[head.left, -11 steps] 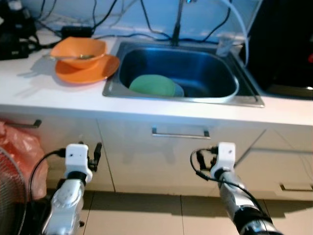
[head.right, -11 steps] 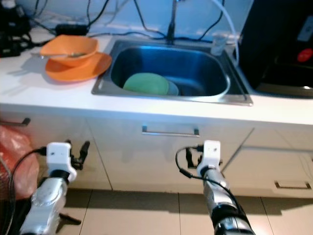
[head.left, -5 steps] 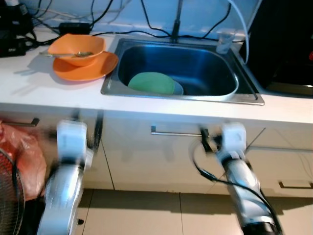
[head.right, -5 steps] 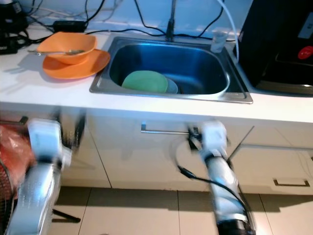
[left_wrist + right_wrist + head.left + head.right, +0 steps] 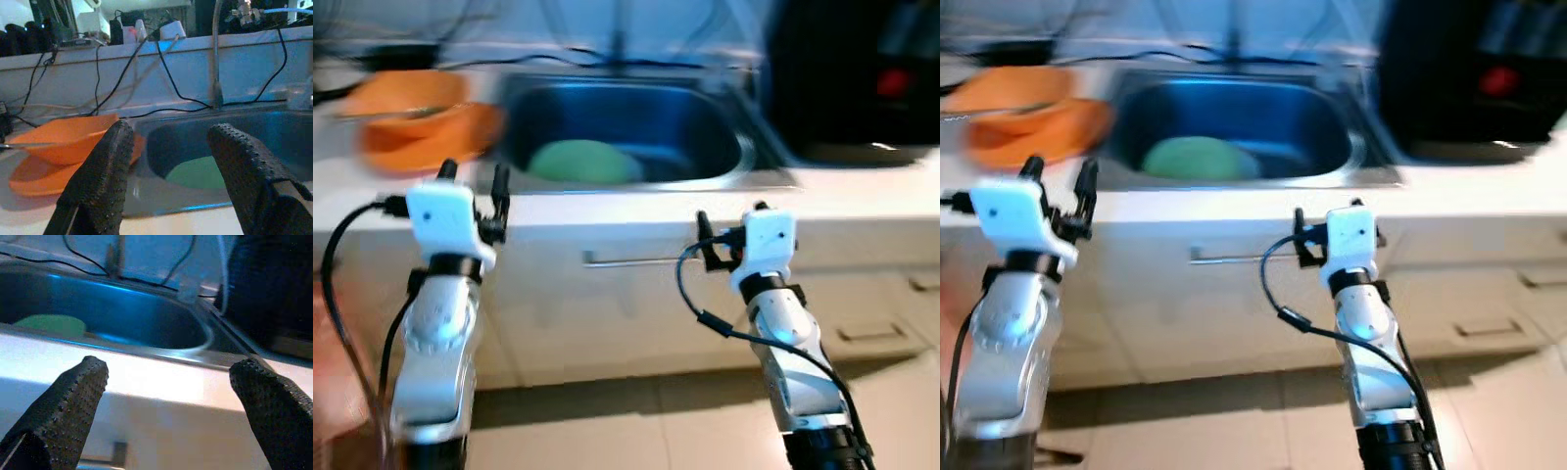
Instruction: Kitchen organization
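An orange bowl (image 5: 406,98) with a spoon in it sits on an orange plate (image 5: 426,142) on the white counter, left of the steel sink (image 5: 744,162). A green plate (image 5: 582,160) lies in the sink basin. My left gripper (image 5: 473,178) is open and empty, raised in front of the counter edge between the bowl and the sink; its wrist view looks over the bowl (image 5: 68,137) and green plate (image 5: 195,174). My right gripper (image 5: 729,227) is open and empty, held before the counter front below the sink's right end, facing the basin (image 5: 146,318).
A black appliance (image 5: 852,88) stands on the counter right of the sink. A faucet (image 5: 216,54) and several cables run along the back wall. A drawer handle (image 5: 626,259) sits under the sink, with tiled floor below. The eye views are blurred.
Both arms have risen from below the drawer handle to counter height. The whole scene has slid left and blurred, so the camera has turned right.
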Available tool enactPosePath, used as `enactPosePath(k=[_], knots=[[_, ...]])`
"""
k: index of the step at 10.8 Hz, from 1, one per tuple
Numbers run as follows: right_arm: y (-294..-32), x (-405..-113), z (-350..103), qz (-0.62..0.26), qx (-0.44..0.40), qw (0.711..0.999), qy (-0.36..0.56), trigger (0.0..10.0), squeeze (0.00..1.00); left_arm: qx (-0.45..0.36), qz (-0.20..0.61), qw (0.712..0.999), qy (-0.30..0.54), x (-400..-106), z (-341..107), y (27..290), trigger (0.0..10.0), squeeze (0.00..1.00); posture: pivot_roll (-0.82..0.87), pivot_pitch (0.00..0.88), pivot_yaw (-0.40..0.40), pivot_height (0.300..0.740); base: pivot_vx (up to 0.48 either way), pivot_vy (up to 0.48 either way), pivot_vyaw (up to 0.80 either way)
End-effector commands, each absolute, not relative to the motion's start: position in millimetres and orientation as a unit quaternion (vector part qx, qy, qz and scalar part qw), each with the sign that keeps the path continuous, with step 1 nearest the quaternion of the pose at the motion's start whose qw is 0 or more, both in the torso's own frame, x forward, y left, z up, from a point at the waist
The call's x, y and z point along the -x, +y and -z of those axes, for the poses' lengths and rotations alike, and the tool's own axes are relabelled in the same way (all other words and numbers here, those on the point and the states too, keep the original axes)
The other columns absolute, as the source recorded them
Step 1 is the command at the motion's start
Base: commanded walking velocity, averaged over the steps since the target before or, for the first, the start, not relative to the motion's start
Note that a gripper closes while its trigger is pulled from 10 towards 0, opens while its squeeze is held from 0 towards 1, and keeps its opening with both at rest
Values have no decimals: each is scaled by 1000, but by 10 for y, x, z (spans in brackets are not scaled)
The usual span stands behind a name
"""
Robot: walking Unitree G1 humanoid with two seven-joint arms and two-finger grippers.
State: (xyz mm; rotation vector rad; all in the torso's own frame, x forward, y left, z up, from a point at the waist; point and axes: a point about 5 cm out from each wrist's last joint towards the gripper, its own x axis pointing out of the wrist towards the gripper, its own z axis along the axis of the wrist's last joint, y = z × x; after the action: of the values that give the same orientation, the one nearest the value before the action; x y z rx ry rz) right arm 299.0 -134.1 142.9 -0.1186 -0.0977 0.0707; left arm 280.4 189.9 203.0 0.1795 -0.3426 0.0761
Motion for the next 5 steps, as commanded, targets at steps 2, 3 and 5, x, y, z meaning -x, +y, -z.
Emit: enactPosePath(k=[2,3,5], knots=[[-1344,-3018,-1498,-25,59,996,-55,10000,0,-92,-72,980,-164,-2841,-2075,2029,10000,0,58,16,-32,740,0,0,0],[-1340,-3034,-1528,-22,60,996,-60,10000,0,-89,-76,979,-166,-2858,-2105,2040,10000,0,60,18,-28,740,0,0,0],[-1345,-3062,-1552,-16,74,995,-65,10000,0,-92,-75,979,-164,-2871,-2104,2017,10000,0,57,21,-22,740,0,0,400]])
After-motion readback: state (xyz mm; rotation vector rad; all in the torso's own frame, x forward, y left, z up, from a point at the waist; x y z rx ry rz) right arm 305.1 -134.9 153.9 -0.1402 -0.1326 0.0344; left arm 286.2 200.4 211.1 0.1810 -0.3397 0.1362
